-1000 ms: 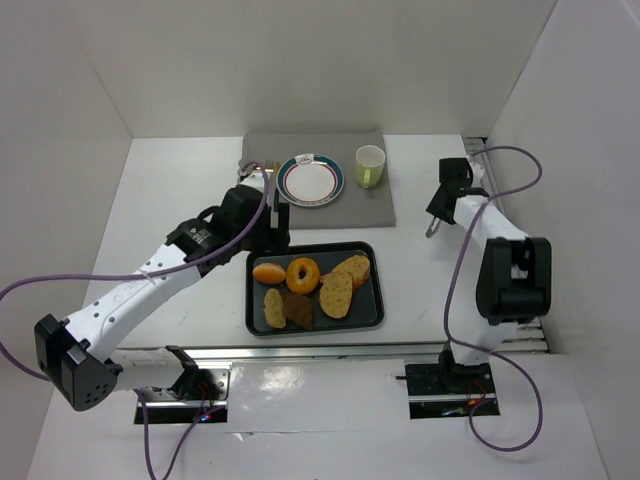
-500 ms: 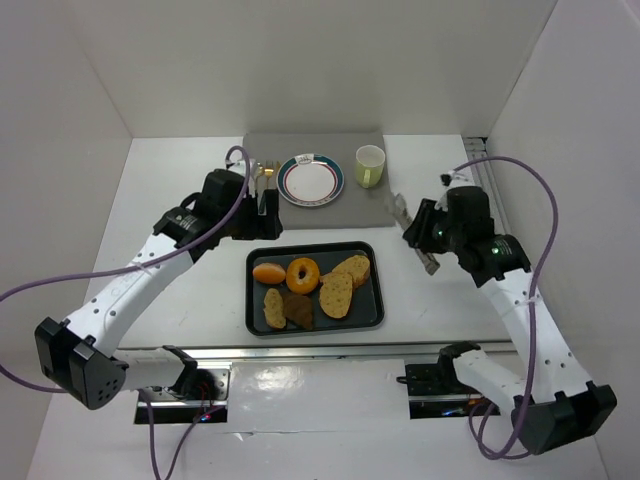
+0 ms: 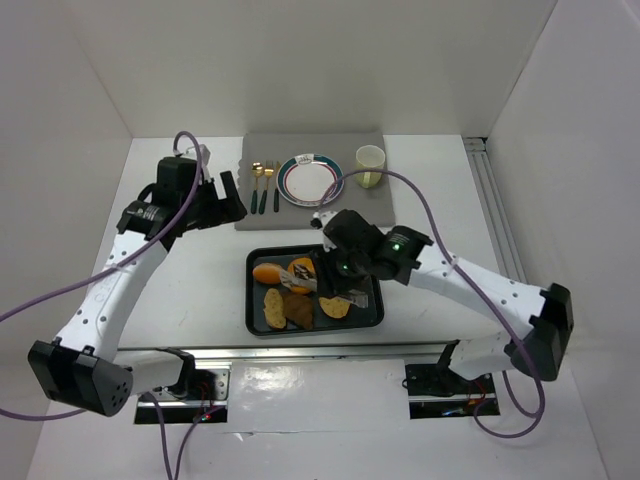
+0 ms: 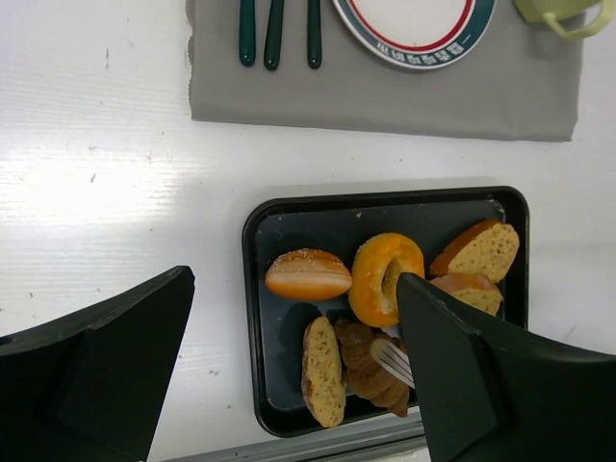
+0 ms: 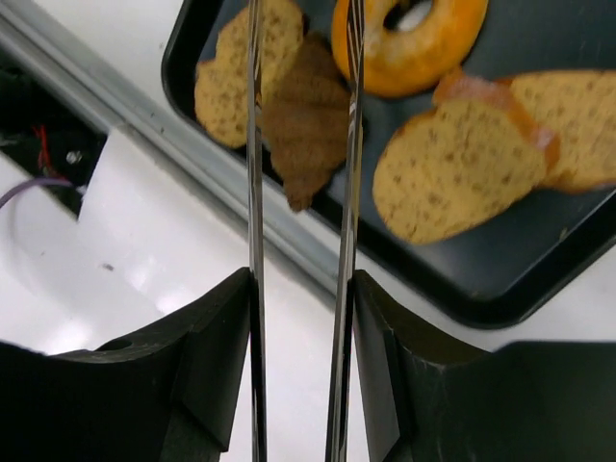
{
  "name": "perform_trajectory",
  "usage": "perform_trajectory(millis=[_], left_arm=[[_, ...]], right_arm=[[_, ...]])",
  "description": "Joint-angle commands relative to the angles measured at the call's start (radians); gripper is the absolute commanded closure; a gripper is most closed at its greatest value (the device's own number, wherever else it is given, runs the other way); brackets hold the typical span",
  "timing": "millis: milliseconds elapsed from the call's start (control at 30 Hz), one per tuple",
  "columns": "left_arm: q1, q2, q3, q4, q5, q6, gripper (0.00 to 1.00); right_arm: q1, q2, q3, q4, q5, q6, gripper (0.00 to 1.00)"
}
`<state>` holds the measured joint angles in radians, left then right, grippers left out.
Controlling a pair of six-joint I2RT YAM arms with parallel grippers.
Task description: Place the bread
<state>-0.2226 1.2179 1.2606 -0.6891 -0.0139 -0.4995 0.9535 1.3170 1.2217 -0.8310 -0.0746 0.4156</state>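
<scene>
A black tray holds several breads: a seeded bun, an orange ring bagel, a seeded slice, a dark brown croissant and more slices on the right. My right gripper is shut on metal tongs. The tong blades stand apart on either side of the croissant, and their forked tip lies over the bagel. My left gripper is open and empty, above the table to the left of the grey mat. In its wrist view the gripper looks down on the tray.
A grey mat at the back holds a white plate with a red and green rim, a pale green cup and cutlery. White walls enclose the table. A metal rail runs along the near edge.
My right arm has swung from the right side across to the tray, bringing the tongs over the breads. My left arm has pulled back and to the left, away from the tray.
</scene>
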Motion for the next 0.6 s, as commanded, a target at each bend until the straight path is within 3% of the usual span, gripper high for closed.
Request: perform_trajectory(millis=[0, 267, 567], left_arm=[[0.020, -0.054, 0.030, 0.005, 0.038, 0.022, 0.00], [0.052, -0.110, -0.029, 0.014, 0.049, 0.032, 0.00], [0.052, -0.110, -0.027, 0.014, 0.029, 0.041, 0.00]], right_arm=[[0.002, 0.063, 0.100, 0.041, 0.055, -0.087, 0.48], [-0.044, 0.255, 0.255, 0.041, -0.016, -0.236, 0.44], [-0.084, 0.340, 0.266, 0.087, -0.117, -0.299, 0.42]])
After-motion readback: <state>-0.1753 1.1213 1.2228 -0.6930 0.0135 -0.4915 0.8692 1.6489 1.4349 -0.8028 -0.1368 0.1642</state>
